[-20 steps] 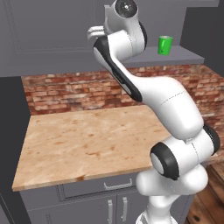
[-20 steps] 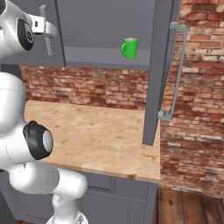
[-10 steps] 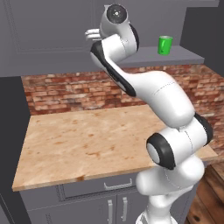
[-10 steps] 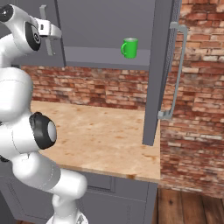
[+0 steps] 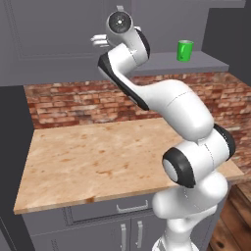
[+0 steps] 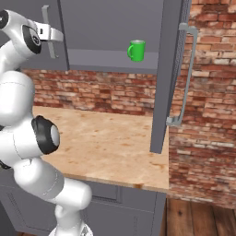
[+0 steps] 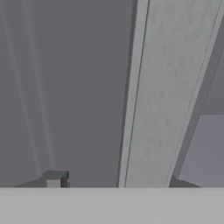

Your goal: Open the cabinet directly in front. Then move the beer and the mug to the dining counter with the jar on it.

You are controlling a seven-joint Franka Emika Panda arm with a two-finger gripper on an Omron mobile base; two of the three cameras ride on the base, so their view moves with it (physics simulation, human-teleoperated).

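Left base view: set behind the arm, to its left; looks forward and down over the tabletop [image 5: 98, 157] toward the brick wall [image 5: 73, 100] and the cabinet [image 5: 54, 39] above.

Right base view: set behind the arm, to its right; same tabletop [image 6: 106, 143], brick wall [image 6: 92, 92] and cabinet shelf with the mug [image 6: 136, 50], plus the open door [image 6: 163, 73].

Both share tabletop, wall, shelf, mug [image 5: 185, 50].

Hand view: on the hand, very near a grey door panel [image 7: 65, 87] and its pale handle [image 7: 168, 96].
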